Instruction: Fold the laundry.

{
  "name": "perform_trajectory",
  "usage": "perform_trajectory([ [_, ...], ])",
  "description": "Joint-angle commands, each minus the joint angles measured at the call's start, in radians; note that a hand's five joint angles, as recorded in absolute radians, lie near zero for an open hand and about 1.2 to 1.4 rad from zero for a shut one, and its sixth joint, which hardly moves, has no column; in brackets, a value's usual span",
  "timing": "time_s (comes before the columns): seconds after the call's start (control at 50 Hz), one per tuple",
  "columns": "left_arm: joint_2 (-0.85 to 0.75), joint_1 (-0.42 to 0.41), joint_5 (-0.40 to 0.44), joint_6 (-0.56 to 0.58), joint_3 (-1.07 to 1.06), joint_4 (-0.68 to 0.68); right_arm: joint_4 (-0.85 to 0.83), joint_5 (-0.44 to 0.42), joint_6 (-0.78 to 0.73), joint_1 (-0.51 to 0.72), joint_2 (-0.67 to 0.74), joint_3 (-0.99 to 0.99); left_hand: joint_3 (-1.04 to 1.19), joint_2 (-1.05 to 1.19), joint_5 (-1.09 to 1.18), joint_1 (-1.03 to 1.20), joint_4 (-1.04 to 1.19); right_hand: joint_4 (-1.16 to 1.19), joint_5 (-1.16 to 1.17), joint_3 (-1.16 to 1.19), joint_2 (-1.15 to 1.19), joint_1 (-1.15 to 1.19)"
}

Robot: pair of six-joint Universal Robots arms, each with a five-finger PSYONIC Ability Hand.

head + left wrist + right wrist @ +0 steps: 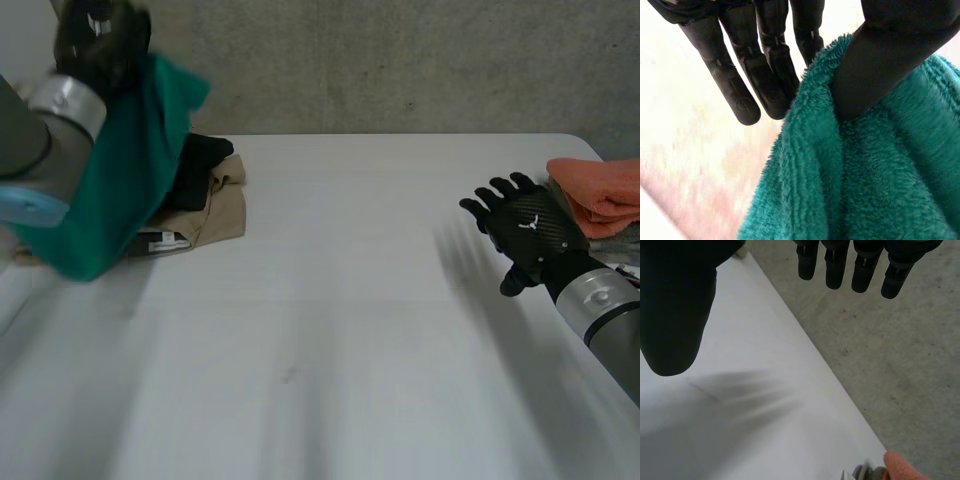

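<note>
We see a teal terry towel, thick and fleecy, with a looped pile and a soft rolled fold along its edge. It is lifted off the white table at the ten o'clock corner of the head view. It hangs from the left hand toward six o'clock, behind the left arm's wrist.

In the left wrist view the thumb presses into the pile. The straight fingers lie just beside the rolled edge, so we read the towel as pinched between thumb and fingers.

Behind the hanging towel, at about three o'clock from it, a small stack lies on the table: a beige garment with a black cloth on top.

The right hand is at the table's three o'clock side, well apart from the teal towel. Its fingers are spread straight and its thumb is held wide, grasping nothing.

Just beyond it, at about one o'clock from that hand, an orange towel lies folded at the table's edge.
</note>
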Motion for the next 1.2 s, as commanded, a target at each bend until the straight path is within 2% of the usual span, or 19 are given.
perform_trajectory([
  [0.02, 0.24, -0.124, 0.02, -0.29, -0.131, -0.018, 0.013, 0.003, 0.006, -0.001, -0.047, 0.01, 0.207, 0.202, 0.244, 0.269, 0.199, -0.036, -0.047, -0.035, -0.037, -0.049],
  [0.08, 0.251, -0.196, 0.05, -0.329, -0.198, -0.041, 0.029, 0.003, 0.007, -0.007, -0.072, 0.013, 0.207, 0.202, 0.244, 0.269, 0.199, -0.036, -0.047, -0.035, -0.037, -0.049],
  [0.18, 0.201, -0.323, 0.096, -0.324, -0.269, -0.071, 0.05, 0.004, 0.013, -0.03, -0.104, 0.014, 0.207, 0.202, 0.244, 0.269, 0.199, -0.036, -0.047, -0.035, -0.037, -0.049],
  [0.32, -0.077, -0.431, 0.095, -0.29, -0.24, -0.11, 0.056, 0.027, 0.025, -0.079, -0.122, 0.005, 0.207, 0.202, 0.244, 0.269, 0.199, -0.036, -0.047, -0.035, -0.037, -0.049],
  [0.38, -0.169, -0.483, 0.095, -0.252, -0.197, -0.137, 0.058, 0.067, 0.048, -0.084, -0.122, -0.001, -0.413, -0.418, -0.375, -0.351, -0.421, -0.036, -0.047, -0.035, -0.037, -0.049],
  [0.42, -0.201, -0.504, 0.092, -0.218, -0.166, -0.168, 0.075, 0.082, 0.067, -0.082, -0.122, -0.003, -0.737, -0.742, -0.699, -0.675, -0.745, -0.036, -0.047, -0.035, -0.037, -0.049],
  [0.46, -0.203, -0.506, 0.087, -0.195, -0.151, -0.188, 0.092, 0.082, 0.073, -0.082, -0.121, -0.004, -0.782, -0.787, -0.745, -0.72, -0.79, -0.036, -0.047, -0.035, -0.037, -0.049],
  [0.54, -0.154, -0.497, 0.057, -0.172, -0.138, -0.196, 0.142, 0.073, 0.072, -0.079, -0.122, -0.01, -0.85, -0.855, -0.812, -0.788, -0.858, -0.036, -0.047, -0.035, -0.037, -0.049],
  [0.64, 0.011, -0.384, -0.092, -0.166, -0.216, -0.212, 0.222, 0.029, 0.062, -0.062, -0.121, -0.049, -0.859, -0.863, -0.821, -0.796, -0.867, -0.036, -0.047, -0.035, -0.037, -0.049],
  [0.7, 0.102, -0.334, -0.123, -0.157, -0.304, -0.229, 0.289, -0.025, 0.061, -0.035, -0.119, -0.088, -0.908, -0.913, -0.871, -0.846, -0.916, -0.036, -0.047, -0.035, -0.037, -0.049],
  [0.78, 0.174, -0.279, -0.123, -0.114, -0.427, -0.234, 0.41, -0.1, 0.061, 0.002, -0.109, -0.154, -0.935, -0.94, -0.897, -0.873, -0.943, -0.036, -0.047, -0.035, -0.037, -0.049],
  [0.82, 0.188, -0.23, -0.119, -0.056, -0.503, -0.234, 0.476, -0.121, 0.059, 0.025, -0.103, -0.193, -0.935, -0.94, -0.897, -0.873, -0.943, -0.036, -0.047, -0.035, -0.037, -0.049],
  [0.94, 0.156, -0.169, -0.073, 0.101, -0.614, -0.214, 0.587, -0.12, 0.009, 0.155, 0.026, -0.293, -0.935, -0.94, -0.897, -0.873, -0.943, 0.165, 0.154, 0.166, 0.164, 0.152],
  [1.04, 0.02, -0.135, -0.007, 0.199, -0.616, -0.196, 0.616, -0.068, -0.07, 0.224, 0.137, -0.331, -0.92, -0.925, -0.883, -0.858, -0.928, 0.229, 0.219, 0.231, 0.228, 0.217],
  [1.1, -0.04, -0.138, 0.004, 0.205, -0.587, -0.194, 0.601, -0.013, -0.102, 0.263, 0.178, -0.334, -0.914, -0.919, -0.877, -0.852, -0.922, 0.229, 0.219, 0.231, 0.228, 0.217],
  [1.2, -0.091, -0.144, 0.003, 0.207, -0.534, -0.171, 0.498, 0.032, -0.103, 0.301, 0.216, -0.317, -0.882, -0.887, -0.845, -0.82, -0.89, 0.235, 0.225, 0.237, 0.234, 0.223],
])
